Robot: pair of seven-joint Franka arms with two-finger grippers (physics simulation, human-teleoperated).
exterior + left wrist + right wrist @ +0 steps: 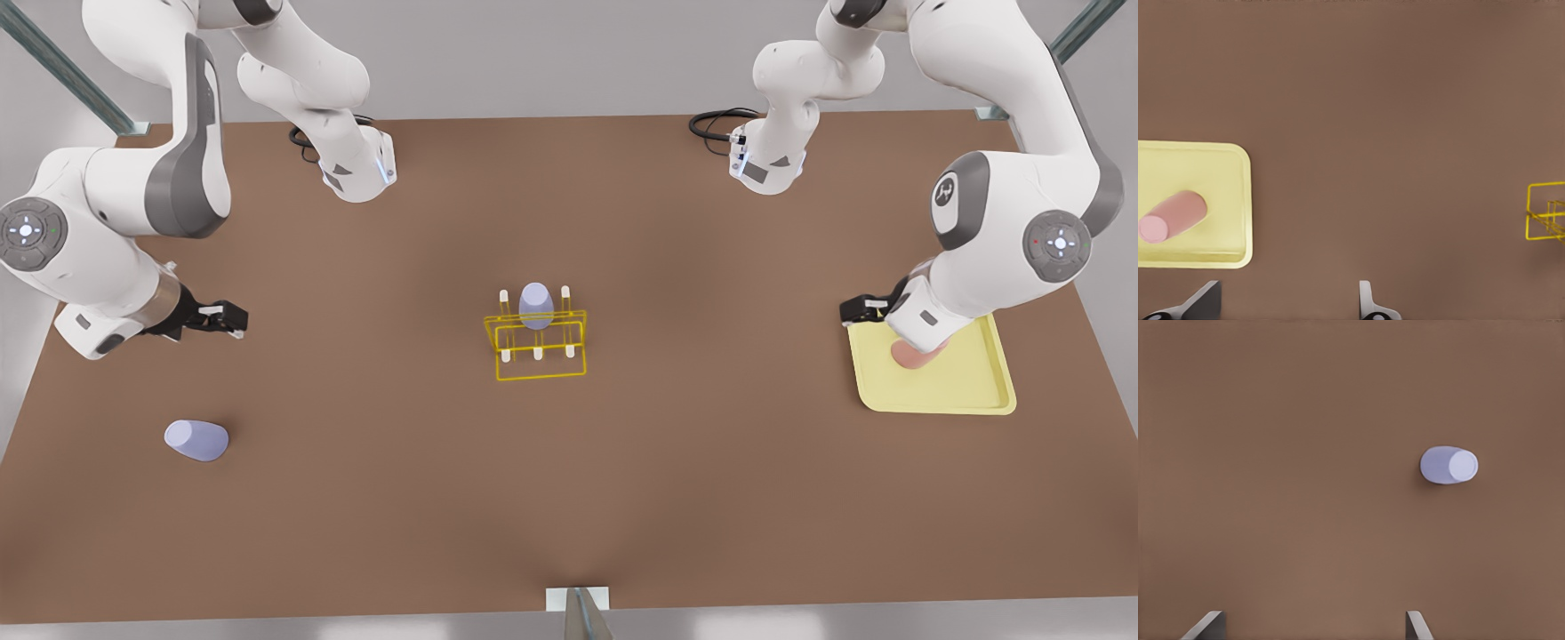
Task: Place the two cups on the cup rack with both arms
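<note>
A lavender cup [196, 440] [1448, 465] stands upside down on the brown table at the front view's left. My right gripper [233, 318] [1315, 620] hovers open behind it, apart from it. A salmon pink cup [1173, 217] [911, 357] stands upside down in the pale-yellow tray [960, 391] [1205, 167], partly hidden in the front view by my left arm. My left gripper [858, 311] [1288, 293] stands open beside the tray's edge, holding nothing. The yellow wire cup rack [536, 342] [1546, 213] stands mid-table.
Another lavender cup [536, 305] sits upside down on a back peg of the rack. Both arm bases stand at the table's far edge with black cables [716, 123] beside them. A small bracket [578, 600] sits at the near edge.
</note>
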